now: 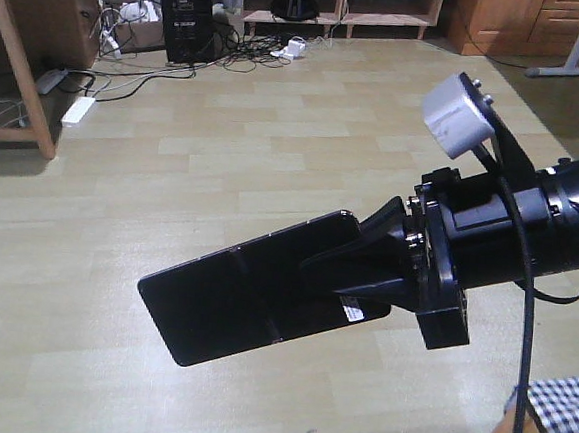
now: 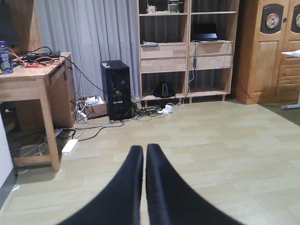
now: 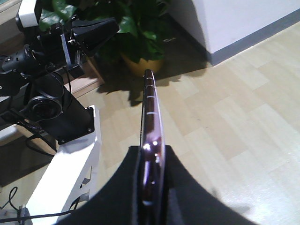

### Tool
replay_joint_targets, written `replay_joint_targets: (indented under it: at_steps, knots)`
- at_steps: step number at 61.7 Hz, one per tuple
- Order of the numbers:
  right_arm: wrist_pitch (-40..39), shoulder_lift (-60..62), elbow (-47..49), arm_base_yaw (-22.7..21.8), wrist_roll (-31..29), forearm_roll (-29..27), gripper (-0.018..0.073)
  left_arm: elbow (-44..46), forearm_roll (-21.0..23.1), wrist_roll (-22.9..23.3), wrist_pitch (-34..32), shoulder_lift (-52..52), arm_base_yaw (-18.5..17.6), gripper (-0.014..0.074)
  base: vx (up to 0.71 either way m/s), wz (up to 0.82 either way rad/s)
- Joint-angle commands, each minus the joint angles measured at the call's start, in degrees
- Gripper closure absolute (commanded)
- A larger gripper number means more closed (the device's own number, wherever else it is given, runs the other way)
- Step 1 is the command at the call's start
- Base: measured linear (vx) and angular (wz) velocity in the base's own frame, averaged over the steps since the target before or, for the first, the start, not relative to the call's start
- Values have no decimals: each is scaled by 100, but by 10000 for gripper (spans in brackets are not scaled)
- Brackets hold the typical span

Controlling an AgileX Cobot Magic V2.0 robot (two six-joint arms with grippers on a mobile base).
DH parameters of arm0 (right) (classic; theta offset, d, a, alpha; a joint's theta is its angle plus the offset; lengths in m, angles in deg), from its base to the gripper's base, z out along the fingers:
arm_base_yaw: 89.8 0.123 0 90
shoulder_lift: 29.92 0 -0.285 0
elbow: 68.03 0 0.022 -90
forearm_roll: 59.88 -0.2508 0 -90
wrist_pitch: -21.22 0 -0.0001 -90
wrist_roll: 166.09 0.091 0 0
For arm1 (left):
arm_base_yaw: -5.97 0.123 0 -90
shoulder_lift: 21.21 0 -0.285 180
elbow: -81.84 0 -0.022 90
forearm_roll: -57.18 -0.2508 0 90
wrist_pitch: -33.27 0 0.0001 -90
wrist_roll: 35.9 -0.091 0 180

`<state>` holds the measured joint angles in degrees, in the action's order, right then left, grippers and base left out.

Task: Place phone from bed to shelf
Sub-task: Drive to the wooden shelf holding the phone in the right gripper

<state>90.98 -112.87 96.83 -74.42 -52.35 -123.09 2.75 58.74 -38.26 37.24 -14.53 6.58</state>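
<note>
Pale wood-plank floor fills most of every view. Across the room, against a grey curtain, stands the shelf, a light wooden unit with open compartments and four drawer fronts, and cables are tangled at its foot. A corner of the bed, in black-and-white check, shows at the lower right of the front view. A wooden table stands at the left, with a black computer tower between it and the shelf. The right tool reaches out over bare floor, clamped on one short end of the phone. The phone is in the air, off the bed and well apart from the shelf, and most of its glossy black length juts past the fingers. The right wrist view shows it edge-on, with a pinkish rim. The left tool has its fingers together, with nothing between them. A small white sticker sits on the phone near the grip.
</note>
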Motion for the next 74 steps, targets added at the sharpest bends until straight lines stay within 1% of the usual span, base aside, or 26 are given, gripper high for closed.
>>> replay_joint_targets:
  at_steps: [1,37,74]
  knots:
    - [402,170,125,4,-38,-477,561,143,56,50,-435,-34,13,595,38,-2]
    - [402,170,125,4,-38,-472,561,143,56,50,-435,-34,13,595,39,-4]
    - [402,170,125,4,-38,-472,561,143,56,50,-435,-34,13,595,40,-17]
